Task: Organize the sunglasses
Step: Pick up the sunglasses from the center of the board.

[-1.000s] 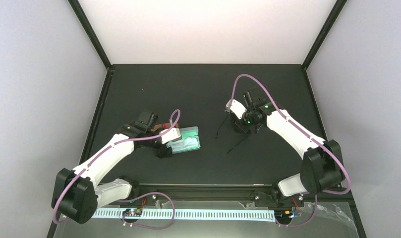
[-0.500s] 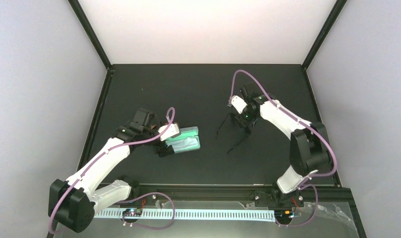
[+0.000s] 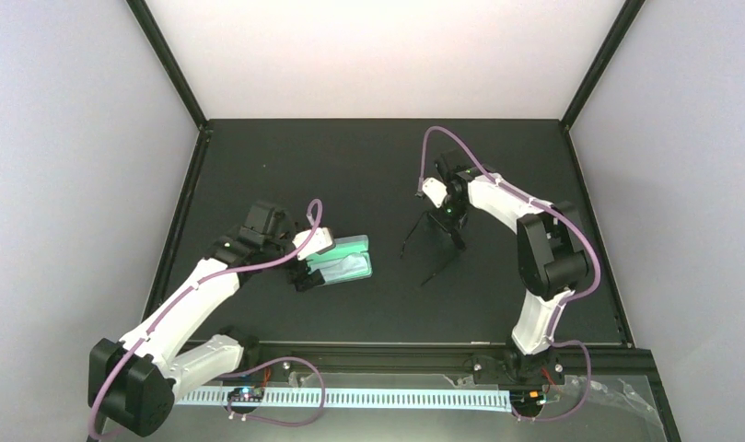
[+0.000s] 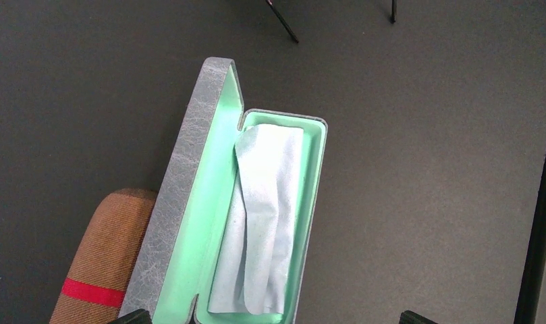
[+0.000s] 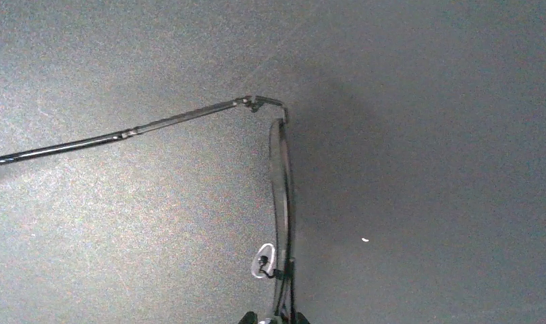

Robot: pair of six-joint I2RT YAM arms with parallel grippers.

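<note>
Sunglasses (image 5: 281, 189), far from table (image 3: 350, 166) edges, apparently tight in right hand (image 5: 275, 318); left hand (image 4: 273, 316) agape.

I find open desk (image 3: 285, 157) across the far half, and a lane between the open case (image 4: 189, 169) and the black sunglasses (image 5: 281, 182). The case's raised lid (tan case (image 4: 104, 260) just beside it) walls one side; the sunglasses' thin splayed arms bar the other.

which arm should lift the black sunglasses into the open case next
Right. The right gripper is closed on the black sunglasses by the nose pad; the left gripper hangs open above the open case, away from them.
</note>
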